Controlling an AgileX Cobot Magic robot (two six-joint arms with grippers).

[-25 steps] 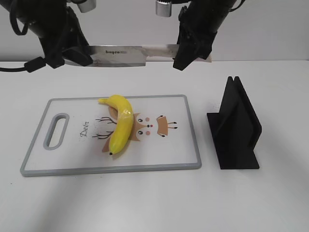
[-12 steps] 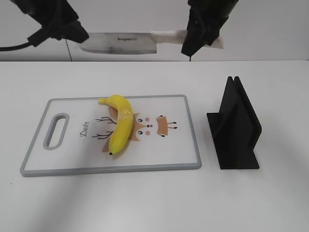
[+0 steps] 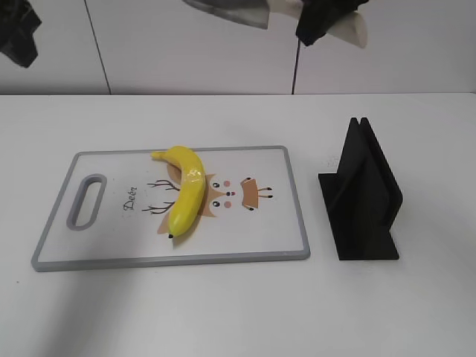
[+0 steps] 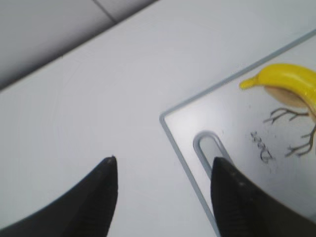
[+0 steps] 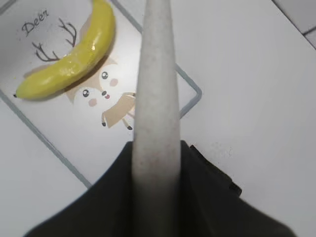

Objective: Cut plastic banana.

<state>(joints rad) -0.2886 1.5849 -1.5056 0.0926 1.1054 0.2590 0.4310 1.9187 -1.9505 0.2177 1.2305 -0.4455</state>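
Note:
The plastic banana is bright yellow and lies crosswise on the white, grey-rimmed cutting board, over its deer drawing. My right gripper is at the top edge, high above the board. It is shut on the cream handle of a knife, and the blade points left, mostly out of frame. The right wrist view shows the handle between the jaws, with the banana far below. My left gripper is open and empty, high above the table, behind and to the left of the board. The banana's stem end shows at the right.
A black slotted knife stand stands to the right of the board on the white table. The left arm shows only as a dark shape at the top left corner. A pale wall rises behind the table.
The right gripper has lifted the knife up to the top edge. The left gripper has left the blade tip and moved up and to the left. The banana has not moved.

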